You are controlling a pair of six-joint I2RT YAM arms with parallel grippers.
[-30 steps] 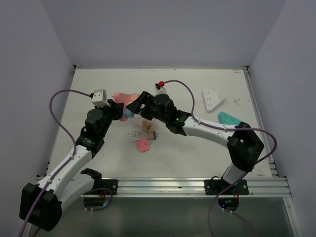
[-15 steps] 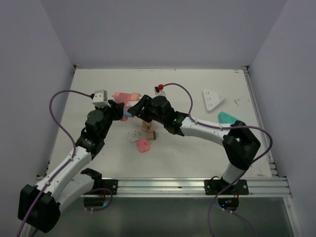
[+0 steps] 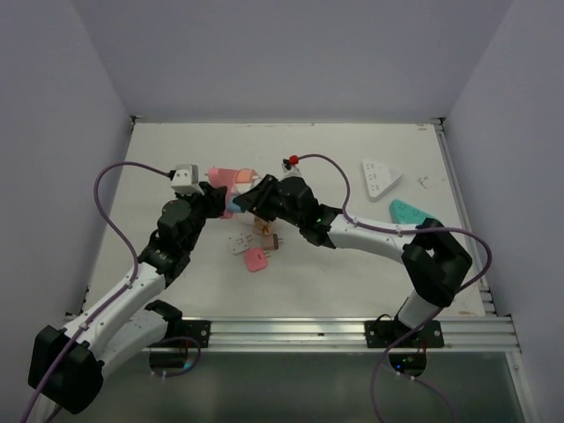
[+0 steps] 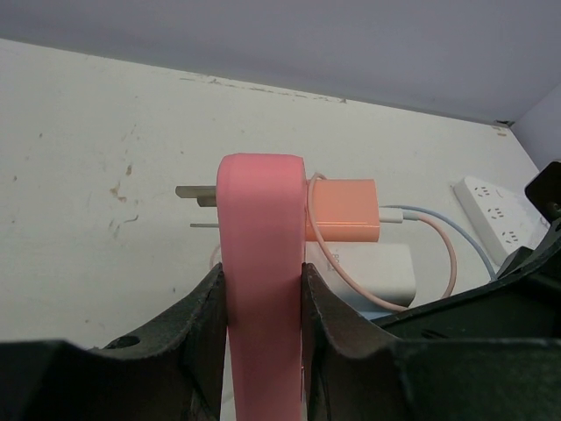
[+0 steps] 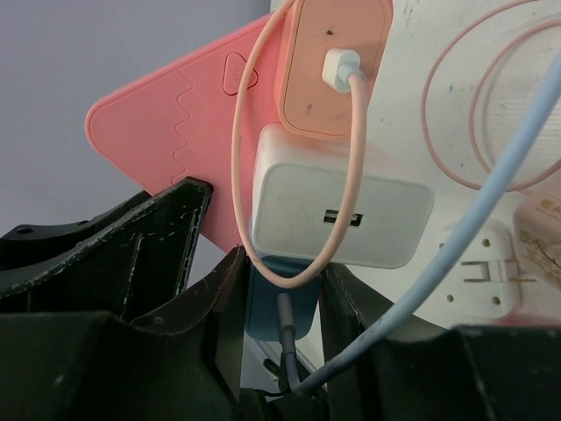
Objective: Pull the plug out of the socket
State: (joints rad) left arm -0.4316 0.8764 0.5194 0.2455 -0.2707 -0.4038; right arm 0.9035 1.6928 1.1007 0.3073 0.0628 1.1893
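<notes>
Your right claw (image 5: 280, 294) has just closed on the small blue plug (image 5: 266, 323); left claw (image 4: 261, 320) grips the flat pink socket (image 4: 260, 219), so pull.

Top view looks down from behind over the whole worktop (image 3: 335, 282); both wrist views sit close against the shared pink socket (image 4: 260, 263).

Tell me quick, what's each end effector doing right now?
Left end effector: closed on the pink socket.
Right end effector: closed on the blue plug.
</notes>
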